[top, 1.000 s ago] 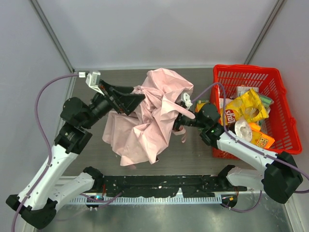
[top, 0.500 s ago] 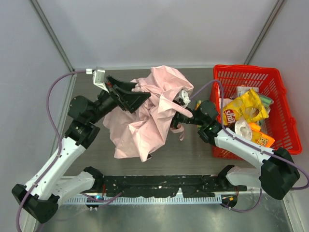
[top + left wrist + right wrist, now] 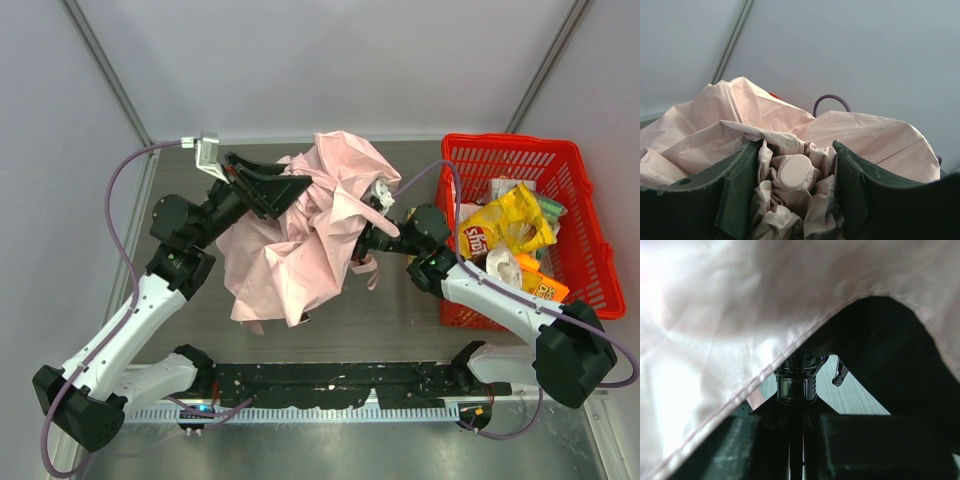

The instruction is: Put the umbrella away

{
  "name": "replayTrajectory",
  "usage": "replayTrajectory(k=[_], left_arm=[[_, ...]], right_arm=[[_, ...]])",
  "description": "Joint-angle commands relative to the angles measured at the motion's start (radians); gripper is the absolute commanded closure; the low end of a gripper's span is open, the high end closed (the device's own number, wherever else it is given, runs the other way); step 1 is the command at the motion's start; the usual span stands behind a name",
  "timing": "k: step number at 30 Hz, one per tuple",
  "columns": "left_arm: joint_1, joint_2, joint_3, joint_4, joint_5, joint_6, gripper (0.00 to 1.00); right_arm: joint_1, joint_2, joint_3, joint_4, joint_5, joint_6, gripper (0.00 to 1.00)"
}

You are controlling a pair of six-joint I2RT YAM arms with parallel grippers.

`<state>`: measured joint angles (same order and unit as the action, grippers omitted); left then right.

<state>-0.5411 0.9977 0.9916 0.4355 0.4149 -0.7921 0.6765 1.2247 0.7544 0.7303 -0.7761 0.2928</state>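
The pale pink umbrella (image 3: 305,235) hangs crumpled over the middle of the table, held up between both arms. My left gripper (image 3: 292,188) is closing on its bunched top end; the left wrist view shows the pale round cap (image 3: 794,171) and gathered fabric between the dark green fingers (image 3: 740,187). My right gripper (image 3: 362,243) is shut on a thin part of the umbrella, under a fold of pink fabric (image 3: 715,315). A narrow pink strap (image 3: 373,272) dangles below the right gripper.
A red basket (image 3: 585,240) stands at the right, holding a yellow chip bag (image 3: 510,222), an orange packet (image 3: 540,290) and other snacks. Grey walls close in the back and sides. The right arm lies across the basket's front left corner.
The left gripper has lifted and swung right and back with the umbrella's top. The fabric has bunched up tighter. The right gripper shifted slightly left.
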Motion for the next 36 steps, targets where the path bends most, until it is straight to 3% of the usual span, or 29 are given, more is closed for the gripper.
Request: replayTrajectory(k=[1,3,5,7,10,13,15,17,18,20,21,25,29,31,36], left_arm=[[-0.016,0.013,0.005,0.043,0.071,-0.038,0.33],[-0.016,0.015,-0.001,0.039,0.084,-0.039,0.21],[-0.020,0.009,-0.005,0.005,0.073,-0.018,0.21],[-0.022,0.002,0.005,-0.038,0.062,0.011,0.27],[-0.023,0.001,0.019,-0.055,0.036,0.025,0.52],[-0.023,0.007,0.050,-0.073,0.019,0.043,0.85],[-0.023,0.007,0.062,-0.075,0.016,0.045,0.98],[-0.023,-0.010,0.044,-0.043,0.019,0.042,1.00],[-0.023,-0.025,0.027,-0.017,0.012,0.039,1.00],[-0.020,-0.051,0.012,-0.018,-0.017,0.042,1.00],[-0.020,-0.068,0.010,-0.039,-0.040,0.047,1.00],[-0.019,-0.131,0.031,-0.150,-0.157,0.118,1.00],[-0.017,-0.192,0.029,-0.236,-0.287,0.197,1.00],[-0.017,-0.217,0.024,-0.292,-0.385,0.214,1.00],[-0.019,-0.214,0.038,-0.470,-0.665,0.189,1.00]], right_arm=[[0.003,0.007,0.079,0.145,0.023,0.064,0.99],[0.003,0.010,0.085,0.147,0.029,0.074,0.99],[0.003,0.007,0.085,0.149,0.032,0.074,0.99],[0.003,0.004,0.092,0.139,0.031,0.071,0.99],[0.015,0.006,0.117,0.095,0.026,0.046,0.99],[0.031,0.007,0.122,0.058,0.034,0.029,0.99],[0.029,0.001,0.106,0.043,0.052,0.029,0.99],[0.029,-0.019,0.088,0.002,0.093,0.029,0.93],[0.029,-0.027,0.070,-0.038,0.125,0.017,0.74],[0.028,-0.062,0.015,-0.078,0.209,0.006,0.47],[0.026,-0.094,-0.004,-0.091,0.237,-0.001,0.39],[0.018,-0.203,-0.131,-0.297,0.482,-0.073,0.35],[0.014,-0.321,-0.148,-0.544,0.706,-0.109,0.34],[0.014,-0.381,-0.118,-0.667,0.771,-0.128,0.34],[0.015,-0.413,0.140,-0.905,0.733,-0.149,0.36]])
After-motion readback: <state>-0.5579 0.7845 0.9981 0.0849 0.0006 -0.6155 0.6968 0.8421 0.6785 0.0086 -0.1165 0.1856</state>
